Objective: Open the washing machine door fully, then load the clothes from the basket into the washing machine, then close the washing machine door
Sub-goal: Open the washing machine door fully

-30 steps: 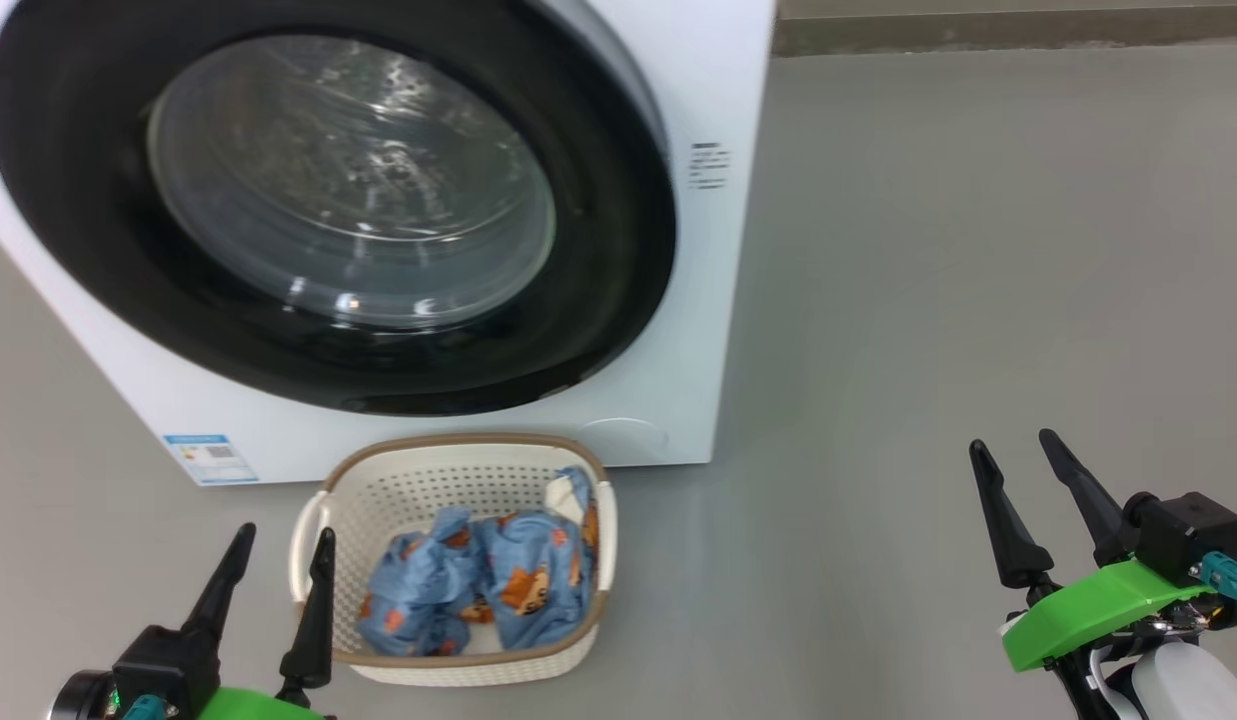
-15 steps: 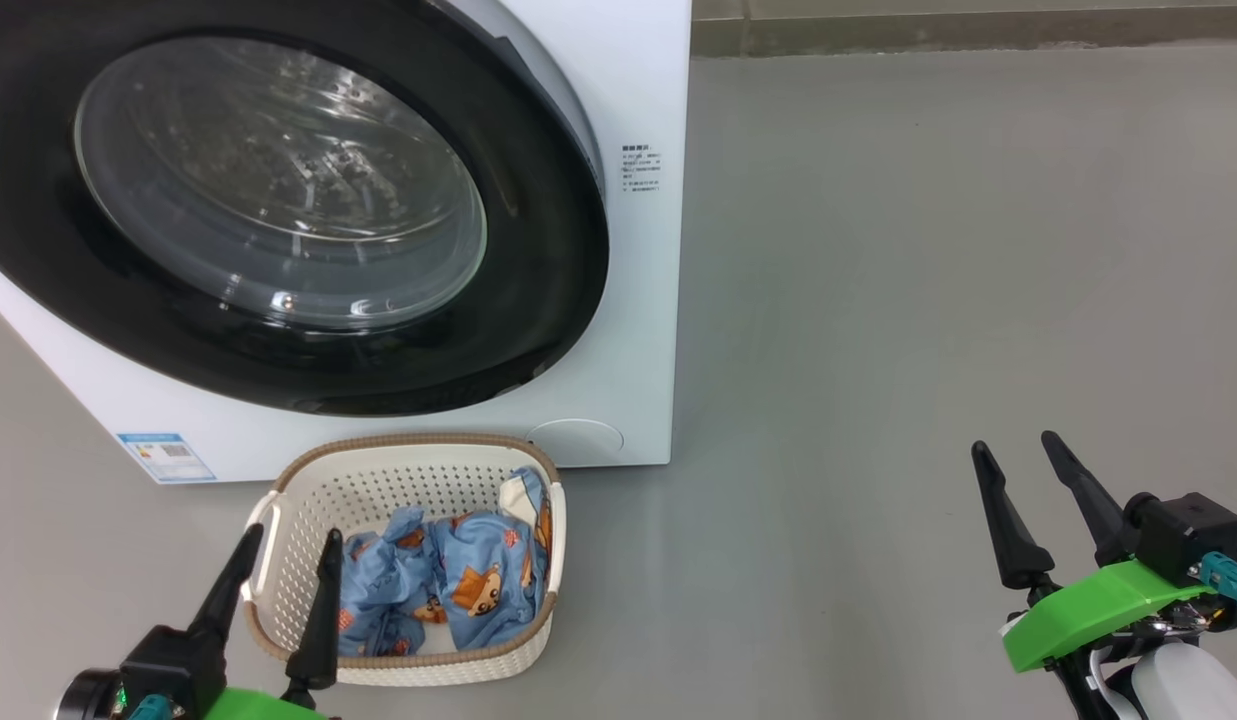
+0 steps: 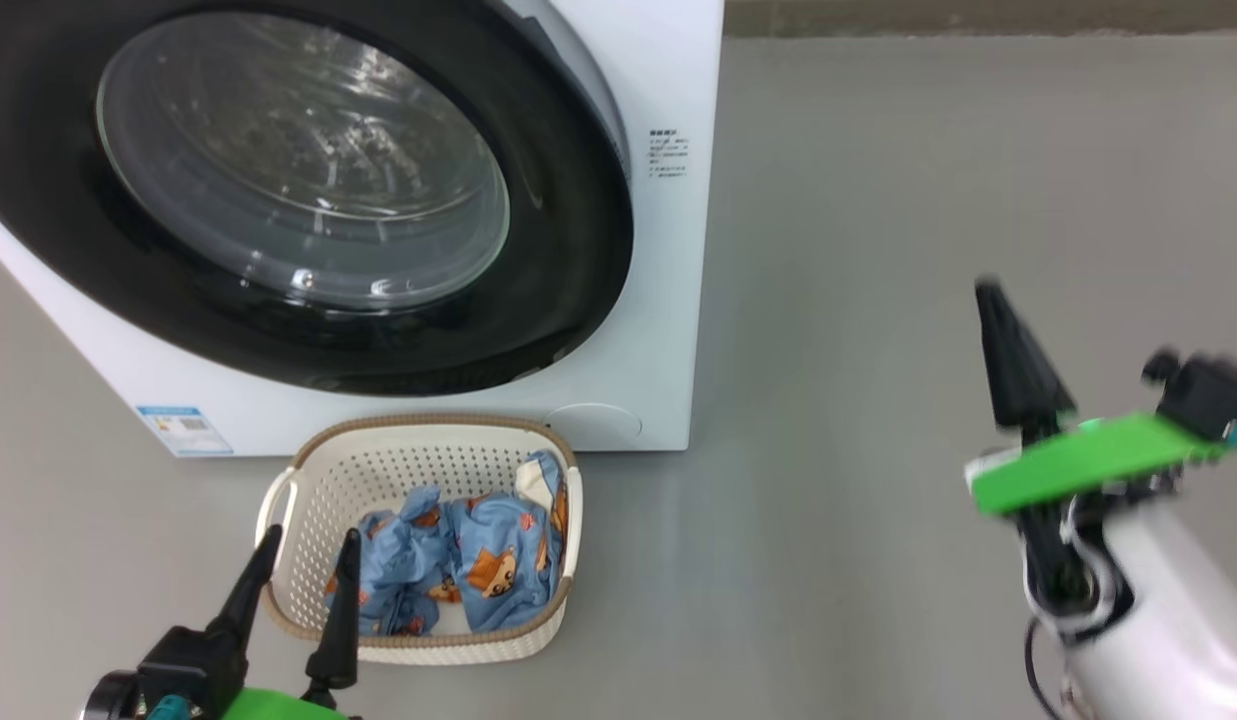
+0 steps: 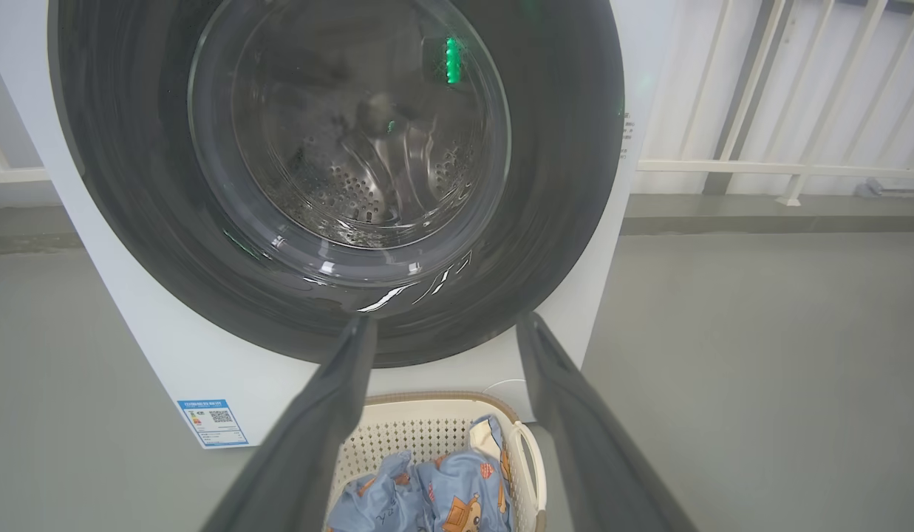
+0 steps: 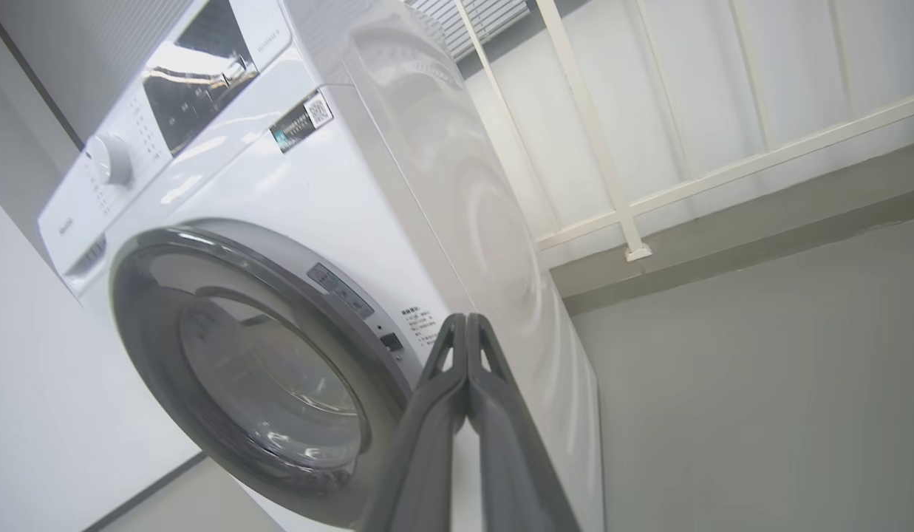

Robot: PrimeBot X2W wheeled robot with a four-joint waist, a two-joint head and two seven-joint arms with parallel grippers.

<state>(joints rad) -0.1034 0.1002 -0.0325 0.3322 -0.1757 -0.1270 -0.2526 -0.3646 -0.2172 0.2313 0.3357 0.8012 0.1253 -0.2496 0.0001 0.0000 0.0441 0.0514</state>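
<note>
Two fingers (image 5: 434,428) together, right pincer (image 5: 466,318)

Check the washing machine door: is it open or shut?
Open slightly. The washing machine door stands slightly off the front of the washing machine; the drum is seen through its glass.

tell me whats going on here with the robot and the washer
A two-armed robot faces the washing machine. The washing machine door is only ajar, so loading has not begun. The clothes lie in the basket on the floor in front of it. The left gripper is open near the basket, holding nothing. The right gripper, fingers pressed together and empty, is raised right of the machine.
</note>
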